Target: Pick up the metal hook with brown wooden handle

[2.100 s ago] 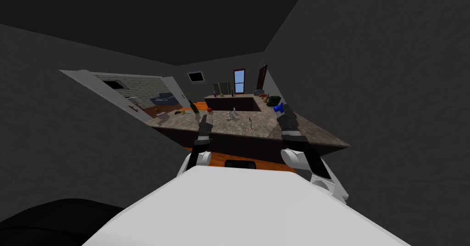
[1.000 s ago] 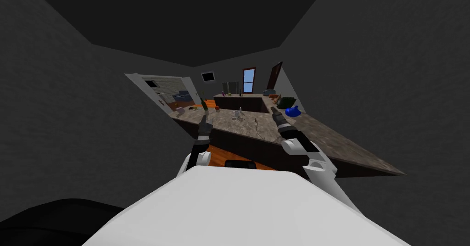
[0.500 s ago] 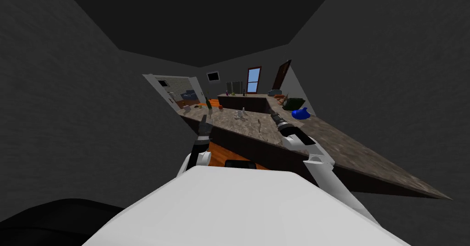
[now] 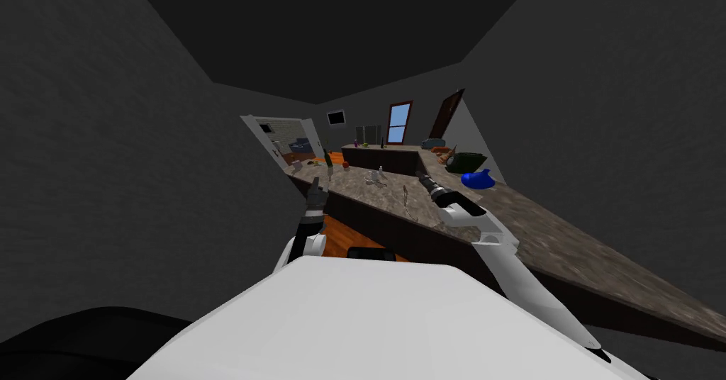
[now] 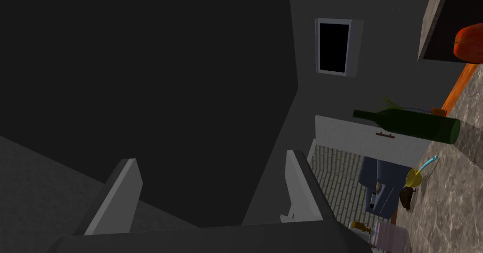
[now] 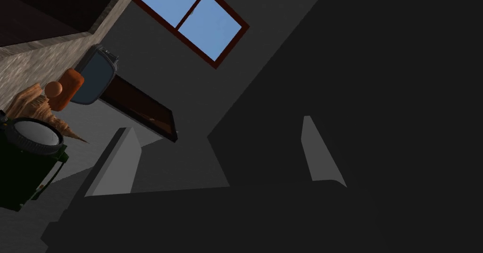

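The hook (image 4: 405, 196) shows as a thin pale curved piece lying on the mottled brown counter (image 4: 539, 234), near its front edge; its handle is too small to make out. My right gripper (image 4: 420, 175) reaches over the counter just right of the hook and a little beyond it. In the right wrist view that gripper (image 6: 219, 158) is open with nothing between its fingers. My left gripper (image 4: 315, 183) is raised at the counter's left end. The left wrist view shows it (image 5: 210, 189) open and empty.
A blue vessel (image 4: 476, 179) and a dark green container (image 4: 468, 161) stand on the counter to the right of my right gripper. Small pale items (image 4: 373, 177) lie beyond the hook. A dark green bottle (image 5: 410, 122) and a red apple (image 5: 469, 42) are near my left gripper. Dark walls close in on both sides.
My view has shifted, so the counter now runs off to the right. My right arm has stretched out over the counter, bringing its gripper close beside the hook. The left arm has hardly moved.
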### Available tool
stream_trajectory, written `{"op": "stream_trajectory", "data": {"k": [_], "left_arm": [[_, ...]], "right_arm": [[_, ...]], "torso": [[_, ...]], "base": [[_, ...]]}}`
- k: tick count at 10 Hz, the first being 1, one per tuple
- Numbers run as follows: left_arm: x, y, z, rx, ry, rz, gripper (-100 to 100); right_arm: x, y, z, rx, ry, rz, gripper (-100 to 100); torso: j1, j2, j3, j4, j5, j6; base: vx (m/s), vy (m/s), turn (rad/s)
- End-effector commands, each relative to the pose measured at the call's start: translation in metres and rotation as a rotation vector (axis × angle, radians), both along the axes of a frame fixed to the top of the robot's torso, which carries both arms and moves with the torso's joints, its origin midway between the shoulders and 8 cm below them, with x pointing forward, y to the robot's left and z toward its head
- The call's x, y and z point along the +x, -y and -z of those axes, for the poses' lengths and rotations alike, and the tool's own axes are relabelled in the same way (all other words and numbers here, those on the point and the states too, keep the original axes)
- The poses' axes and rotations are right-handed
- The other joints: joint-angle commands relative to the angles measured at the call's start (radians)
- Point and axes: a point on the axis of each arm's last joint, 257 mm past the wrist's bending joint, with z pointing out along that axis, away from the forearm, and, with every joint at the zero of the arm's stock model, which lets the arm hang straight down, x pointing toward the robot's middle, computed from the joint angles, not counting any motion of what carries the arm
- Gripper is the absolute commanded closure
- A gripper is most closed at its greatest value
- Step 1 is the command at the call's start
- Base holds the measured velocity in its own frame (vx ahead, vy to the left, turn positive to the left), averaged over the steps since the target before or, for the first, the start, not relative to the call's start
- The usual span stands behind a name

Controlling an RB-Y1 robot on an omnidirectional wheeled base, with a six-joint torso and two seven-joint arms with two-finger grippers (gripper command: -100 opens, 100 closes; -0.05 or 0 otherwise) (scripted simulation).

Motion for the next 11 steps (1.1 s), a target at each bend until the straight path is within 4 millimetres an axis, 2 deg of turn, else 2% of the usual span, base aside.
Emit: {"op": "stream_trajectory", "data": {"k": [1, 2, 3, 4, 5, 7, 8, 9, 10, 11], "left_arm": [[0.000, 0.000, 0.000, 0.000, 0.000, 0.000, 0], [0.000, 0.000, 0.000, 0.000, 0.000, 0.000, 0], [0.000, 0.000, 0.000, 0.000, 0.000, 0.000, 0], [0.000, 0.000, 0.000, 0.000, 0.000, 0.000, 0], [0.000, 0.000, 0.000, 0.000, 0.000, 0.000, 0], [0.000, 0.000, 0.000, 0.000, 0.000, 0.000, 0], [0.000, 0.000, 0.000, 0.000, 0.000, 0.000, 0], [0.000, 0.000, 0.000, 0.000, 0.000, 0.000, 0], [0.000, 0.000, 0.000, 0.000, 0.000, 0.000, 0], [0.000, 0.000, 0.000, 0.000, 0.000, 0.000, 0]], "right_arm": [[0.007, 0.017, 0.012, -0.049, -0.058, 0.021, -100], [0.007, 0.018, 0.018, -0.049, -0.085, 0.026, -100], [0.012, 0.034, 0.024, -0.094, -0.123, 0.043, -100], [0.011, 0.036, 0.034, -0.093, -0.158, 0.050, -100], [0.015, 0.054, 0.040, -0.135, -0.197, 0.069, -100], [0.012, 0.057, 0.050, -0.134, -0.239, 0.076, -100], [0.014, 0.076, 0.059, -0.172, -0.289, 0.097, -100], [0.012, 0.078, 0.065, -0.171, -0.316, 0.101, -100], [0.012, 0.098, 0.071, -0.205, -0.358, 0.122, -100], [0.010, 0.099, 0.076, -0.204, -0.380, 0.125, -100]], "torso": [[0.000, 0.000, 0.000, 0.000, 0.000, 0.000], [0.000, 0.000, 0.000, 0.000, 0.000, -0.001], [0.000, 0.000, 0.000, 0.000, 0.000, 0.000], [0.000, -0.001, 0.000, 0.000, 0.000, -0.001], [0.000, 0.000, 0.000, 0.000, 0.000, 0.000], [0.000, 0.000, 0.000, 0.000, 0.000, 0.000], [0.000, 0.000, 0.000, 0.000, 0.000, 0.000], [0.001, 0.000, 0.000, 0.000, 0.000, -0.001], [0.001, 0.000, 0.000, 0.000, 0.000, 0.000], [0.001, -0.001, 0.000, 0.000, 0.000, -0.001]], "base": [[-0.003, 0.002, 0.195], [-0.002, -0.005, 0.159], [-0.002, -0.004, 0.246], [0.000, -0.009, 0.121], [0.000, -0.001, 0.216], [0.000, -0.002, 0.058], [-0.001, 0.006, 0.226], [0.001, -0.003, 0.146], [0.002, 0.003, 0.231], [0.003, -0.002, 0.116]]}}
